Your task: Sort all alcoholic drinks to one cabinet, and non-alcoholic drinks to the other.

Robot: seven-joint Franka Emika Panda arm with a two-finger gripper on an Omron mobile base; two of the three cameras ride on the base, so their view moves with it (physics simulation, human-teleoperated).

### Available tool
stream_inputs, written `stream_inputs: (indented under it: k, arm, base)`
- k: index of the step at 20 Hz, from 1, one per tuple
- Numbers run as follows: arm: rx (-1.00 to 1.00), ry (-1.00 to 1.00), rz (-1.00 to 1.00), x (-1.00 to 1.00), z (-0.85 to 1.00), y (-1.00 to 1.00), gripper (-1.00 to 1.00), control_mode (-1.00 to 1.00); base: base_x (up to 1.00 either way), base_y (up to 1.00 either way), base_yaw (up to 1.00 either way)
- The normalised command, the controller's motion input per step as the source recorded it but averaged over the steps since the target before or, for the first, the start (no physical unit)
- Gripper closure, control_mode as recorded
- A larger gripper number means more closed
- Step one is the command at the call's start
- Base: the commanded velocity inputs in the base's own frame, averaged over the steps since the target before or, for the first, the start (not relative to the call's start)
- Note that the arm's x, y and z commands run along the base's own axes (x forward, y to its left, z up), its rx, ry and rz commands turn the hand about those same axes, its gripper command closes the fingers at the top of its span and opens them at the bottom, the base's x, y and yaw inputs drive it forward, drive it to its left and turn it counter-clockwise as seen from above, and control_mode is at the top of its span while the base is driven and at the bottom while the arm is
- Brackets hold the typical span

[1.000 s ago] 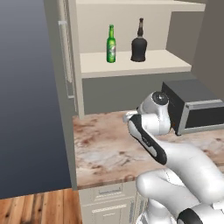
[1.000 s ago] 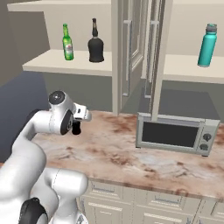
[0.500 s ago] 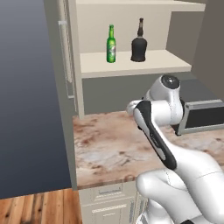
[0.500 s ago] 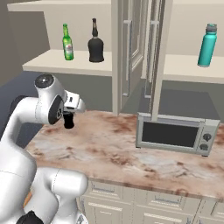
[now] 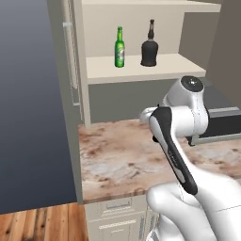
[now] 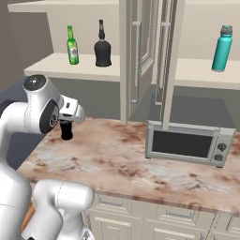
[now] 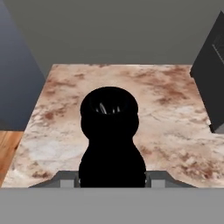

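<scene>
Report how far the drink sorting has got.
Done: the slim green glass beer bottle and the squat round-bodied black bottle share the left cabinet shelf; the teal cylindrical bottle stands on the right shelf. In hand: the hand grips the small black cola bottle above the marble counter. Left: shelving it beside the teal one.

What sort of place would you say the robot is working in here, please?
It looks like a rendered home kitchen: a marble-patterned counter carries a toaster oven, cream cabinets stand open above it, and bottles such as a green beer bottle sit on the shelves.
</scene>
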Motion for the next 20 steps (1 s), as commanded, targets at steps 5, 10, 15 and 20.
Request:
stream_inputs:
  k: [5,10,15,20]
  arm:
    - [0.00,0.00,0.00,-0.25,0.00,0.00,1.00,-1.00]
    - [0.00,0.00,0.00,-0.22,0.00,0.00,1.00,-1.00]
    - [0.00,0.00,0.00,0.00,0.00,0.00,1.00,1.00]
    - [0.00,0.00,0.00,0.00,0.00,0.00,1.00,1.00]
  base:
    - [0.00,0.00,0.00]
    - [0.00,0.00,0.00]
    - [-0.90,0.00,0.00]
    - [-0.95,-0.15,0.00]
